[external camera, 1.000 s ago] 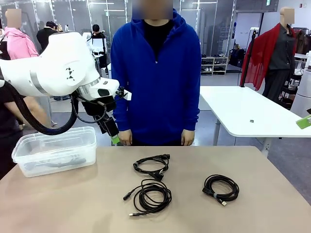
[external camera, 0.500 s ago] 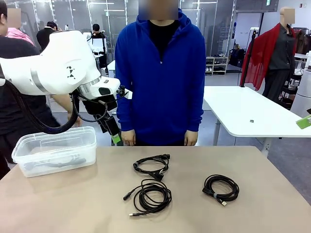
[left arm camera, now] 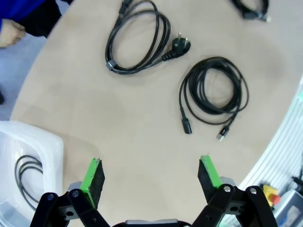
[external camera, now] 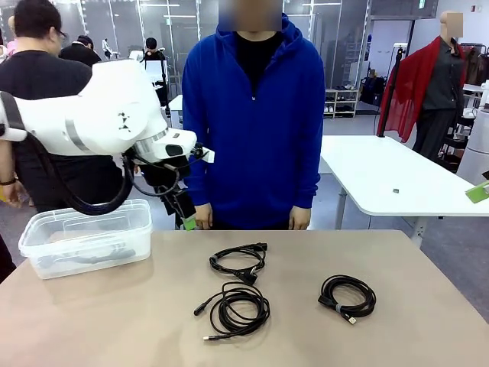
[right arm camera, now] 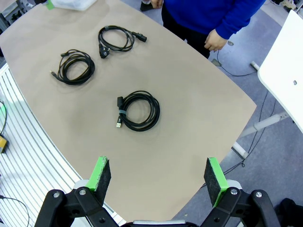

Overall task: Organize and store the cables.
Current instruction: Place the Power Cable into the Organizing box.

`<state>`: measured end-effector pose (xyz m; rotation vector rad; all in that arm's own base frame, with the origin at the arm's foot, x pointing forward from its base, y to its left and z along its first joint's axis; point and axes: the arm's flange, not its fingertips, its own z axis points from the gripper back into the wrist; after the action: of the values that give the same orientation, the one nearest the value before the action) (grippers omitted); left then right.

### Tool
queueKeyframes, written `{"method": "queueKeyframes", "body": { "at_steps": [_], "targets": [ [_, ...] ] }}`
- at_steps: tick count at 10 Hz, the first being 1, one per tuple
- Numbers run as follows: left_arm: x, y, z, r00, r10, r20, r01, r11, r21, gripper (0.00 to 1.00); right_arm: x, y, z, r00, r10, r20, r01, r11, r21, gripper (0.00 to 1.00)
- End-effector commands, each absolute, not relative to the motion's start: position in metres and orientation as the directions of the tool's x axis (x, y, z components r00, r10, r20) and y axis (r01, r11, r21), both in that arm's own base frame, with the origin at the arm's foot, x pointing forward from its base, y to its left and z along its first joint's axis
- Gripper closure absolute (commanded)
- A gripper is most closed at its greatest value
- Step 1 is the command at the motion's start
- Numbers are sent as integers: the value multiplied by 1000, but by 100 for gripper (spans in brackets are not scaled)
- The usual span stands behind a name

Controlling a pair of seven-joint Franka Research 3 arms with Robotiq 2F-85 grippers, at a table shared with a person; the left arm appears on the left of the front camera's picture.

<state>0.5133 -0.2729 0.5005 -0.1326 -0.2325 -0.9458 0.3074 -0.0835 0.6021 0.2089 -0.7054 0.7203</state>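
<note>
Over the far left edge, left gripper [external camera: 187, 220]: jaws spread wide, nothing between the green pads; hung above the table [external camera: 114, 321] just right of the bin, close in front of a person's hand [external camera: 201, 219].
High over the near right side, right gripper [right arm camera: 157, 174]: jaws spread wide as well, empty, looking down on all three coils.
At the far middle, far coil [external camera: 238, 260]: loose black loop with a round mains plug, flat on the top, set in from the far edge.
Just nearer, middle coil [external camera: 238, 307]: flat, close to the far coil yet apart; small plugs trailing left and near.
To the right, right coil [external camera: 348, 296]: tighter wind, flat, well apart from the other two, small plug pointing near.
At the far left corner, bin [external camera: 84, 216]: clear plastic, open-topped, close to the left edge; thin black cord [left arm camera: 26, 175] lying inside.
Open room: bare top between bin and coils, across the near left, between middle coil and right coil, and from right coil out to the right edge.
Edges: far edge lined by the person in a blue hooded top, hands down at it; near edge bare.
Beyond the near edge: red button [left arm camera: 270, 193] on a yellow box.
Writing: small black marks [external camera: 122, 118] on the left arm's white shell, too small to read.
</note>
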Motion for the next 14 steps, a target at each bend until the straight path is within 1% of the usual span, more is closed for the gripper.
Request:
{"method": "queueKeyframes", "body": {
  "at_steps": [1,2,3,5,6,7,8,9,11,13,14],
  "targets": [
    [543,-293,494,649,-726,229,752,658,-47,0,307,-85,601,530,534,659,-673,738,-57,0],
    [552,-299,487,685,-684,250,718,692,-72,0,307,-85,601,530,534,659,-673,738,-57,0],
    [561,-304,480,732,-640,233,671,737,-84,0,307,-85,601,530,534,659,-673,738,-57,0],
    [573,-310,468,782,-585,215,615,780,-114,0,307,-85,601,530,534,659,-673,738,-57,0],
    [585,-316,458,821,-538,191,565,815,-128,0,307,-85,601,530,534,659,-673,738,-57,0],
    [593,-321,450,840,-514,172,538,831,-143,0,307,-85,601,530,534,659,-673,738,-57,0],
    [598,-322,442,864,-470,181,497,855,-148,0,307,-85,601,530,534,659,-673,738,-57,0],
    [604,-324,432,885,-432,175,454,883,-117,0,307,-85,601,530,534,659,-673,738,-57,0],
    [619,-332,409,914,-372,158,393,910,-131,0,307,-85,601,530,534,659,-673,738,-57,0],
    [624,-334,393,946,-283,157,304,944,-129,0,307,-85,601,530,534,659,-673,738,-57,0],
    [626,-335,388,951,-271,147,290,947,-135,0,307,-85,601,530,534,659,-673,738,-57,0]
  ]
}}
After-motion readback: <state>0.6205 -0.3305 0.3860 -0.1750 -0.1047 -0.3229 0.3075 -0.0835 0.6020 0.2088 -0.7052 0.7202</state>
